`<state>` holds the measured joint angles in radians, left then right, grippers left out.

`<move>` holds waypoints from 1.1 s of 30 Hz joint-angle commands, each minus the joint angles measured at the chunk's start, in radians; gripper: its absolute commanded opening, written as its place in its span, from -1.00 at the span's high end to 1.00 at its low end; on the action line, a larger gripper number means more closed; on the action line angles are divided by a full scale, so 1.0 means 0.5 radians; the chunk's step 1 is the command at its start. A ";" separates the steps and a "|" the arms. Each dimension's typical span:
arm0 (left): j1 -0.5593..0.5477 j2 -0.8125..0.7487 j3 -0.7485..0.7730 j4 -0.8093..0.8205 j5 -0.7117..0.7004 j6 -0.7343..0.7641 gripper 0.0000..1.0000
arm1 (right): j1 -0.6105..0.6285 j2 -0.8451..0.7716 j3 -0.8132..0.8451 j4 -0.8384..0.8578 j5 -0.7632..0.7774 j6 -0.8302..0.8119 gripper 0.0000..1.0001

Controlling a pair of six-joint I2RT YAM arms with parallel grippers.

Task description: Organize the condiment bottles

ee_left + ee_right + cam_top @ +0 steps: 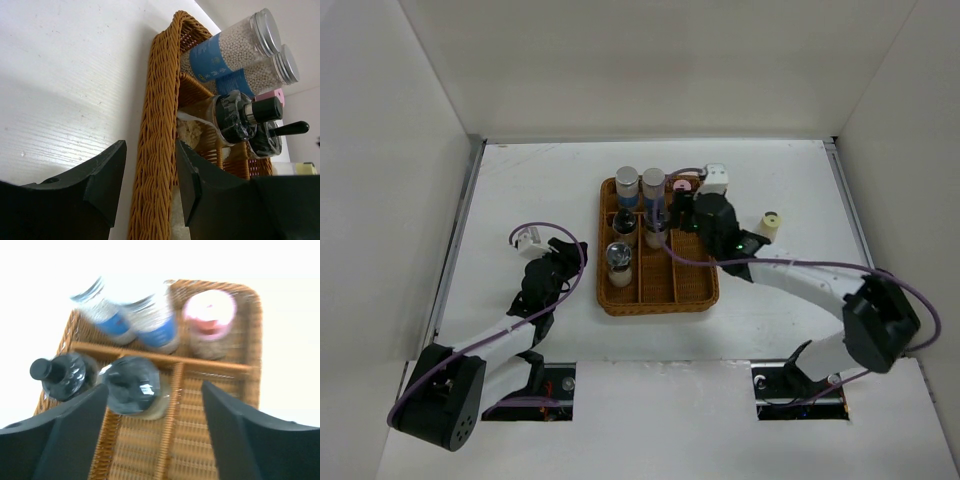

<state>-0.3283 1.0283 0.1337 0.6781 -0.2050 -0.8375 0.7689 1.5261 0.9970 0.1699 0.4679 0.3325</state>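
Two grey-capped, blue-labelled jars and a pink-capped jar stand in the back row of the brown wicker tray. Three clear bottles with black tops stand in front of them. A pale-yellow-capped jar stands on the table to the right of the tray. My right gripper is open and empty above the tray, beside a black-topped bottle. My left gripper is open, with the tray's left wall showing between its fingers.
The white camera housing on my right wrist is just past the tray's back right corner. The tray's front right compartment holds nothing. White enclosure walls stand to the left, right and back of the table.
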 commanded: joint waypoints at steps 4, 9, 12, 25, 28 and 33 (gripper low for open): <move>-0.008 -0.010 0.024 0.129 0.027 -0.012 0.16 | -0.443 -0.569 -0.398 0.026 0.199 0.166 0.05; -0.008 -0.007 0.024 0.129 0.039 -0.012 0.16 | -0.821 -0.690 -0.533 -0.223 0.451 0.200 -0.32; -0.008 -0.004 0.027 0.129 0.039 -0.009 0.16 | -0.929 -0.595 -0.537 -0.245 0.405 0.188 -0.69; -0.005 0.005 0.027 0.129 0.039 -0.003 0.16 | -1.073 -0.267 -0.466 -0.076 0.107 0.163 -0.14; -0.005 0.008 0.030 0.129 0.039 -0.003 0.16 | -1.049 -0.352 -0.497 -0.030 0.190 0.133 0.10; -0.008 0.020 0.030 0.129 0.039 -0.006 0.15 | -0.733 -0.723 -0.515 0.035 0.224 0.044 0.13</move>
<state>-0.3283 1.0325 0.1337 0.6781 -0.1974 -0.8379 0.3187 1.2907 0.7223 0.0818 0.5579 0.3843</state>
